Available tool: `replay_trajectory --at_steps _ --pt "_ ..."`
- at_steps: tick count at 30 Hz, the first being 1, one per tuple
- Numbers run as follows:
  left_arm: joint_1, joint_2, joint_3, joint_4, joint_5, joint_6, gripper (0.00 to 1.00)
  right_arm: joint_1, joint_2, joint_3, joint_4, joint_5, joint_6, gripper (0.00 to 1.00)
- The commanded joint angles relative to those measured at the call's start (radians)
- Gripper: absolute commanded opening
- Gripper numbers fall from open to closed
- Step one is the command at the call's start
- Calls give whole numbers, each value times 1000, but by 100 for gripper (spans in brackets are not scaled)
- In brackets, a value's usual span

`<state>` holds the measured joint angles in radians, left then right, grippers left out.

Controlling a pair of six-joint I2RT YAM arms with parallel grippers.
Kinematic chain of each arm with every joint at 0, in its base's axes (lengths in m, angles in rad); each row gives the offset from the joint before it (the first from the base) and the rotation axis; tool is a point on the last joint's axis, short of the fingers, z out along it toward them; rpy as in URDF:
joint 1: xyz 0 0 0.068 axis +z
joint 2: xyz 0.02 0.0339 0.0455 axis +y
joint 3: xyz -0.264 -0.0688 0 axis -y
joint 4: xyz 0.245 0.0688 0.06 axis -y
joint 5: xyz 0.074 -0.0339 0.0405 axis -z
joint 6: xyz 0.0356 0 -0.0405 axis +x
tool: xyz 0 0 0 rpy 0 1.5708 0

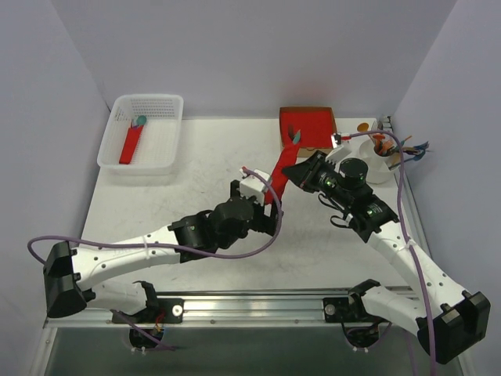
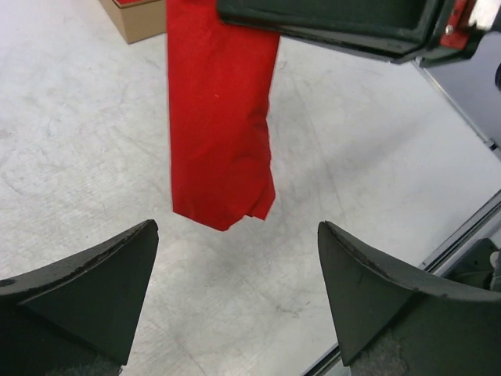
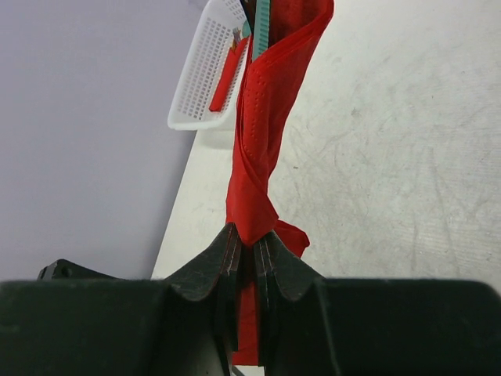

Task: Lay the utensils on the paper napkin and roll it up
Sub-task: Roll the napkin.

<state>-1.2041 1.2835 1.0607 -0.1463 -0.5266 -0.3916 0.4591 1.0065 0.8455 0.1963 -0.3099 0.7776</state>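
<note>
Bright, even light; soft shadows (near foreground of wrist views blurred).

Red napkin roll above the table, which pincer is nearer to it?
Right. The right pincer is shut on the red napkin roll, pinching it. The left pincer stands open at the roll's loose end, a finger on either side, apparently not touching.

White arm links (image 1: 125, 257), black joints (image 1: 231, 219) and bases (image 1: 61, 282) — purple cables (image 1: 94, 241) alongside.
</note>
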Motion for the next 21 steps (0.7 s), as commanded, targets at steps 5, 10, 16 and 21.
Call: replay_trajectory --at_steps 5,10,16,21 --pt "237 -179 -54 47 372 -73 95 -5 -20 32 106 -38 -23 0" --pt "429 -240 -114 132 678 -134 97 -7 -40 44 146 -130 -17 0" --pt "489 -250 -130 286 893 -202 94 -7 -51 50 216 -273 41 0" --pt "520 -224 -134 438 1045 -308 94 -7 -51 47 302 -351 103 0"
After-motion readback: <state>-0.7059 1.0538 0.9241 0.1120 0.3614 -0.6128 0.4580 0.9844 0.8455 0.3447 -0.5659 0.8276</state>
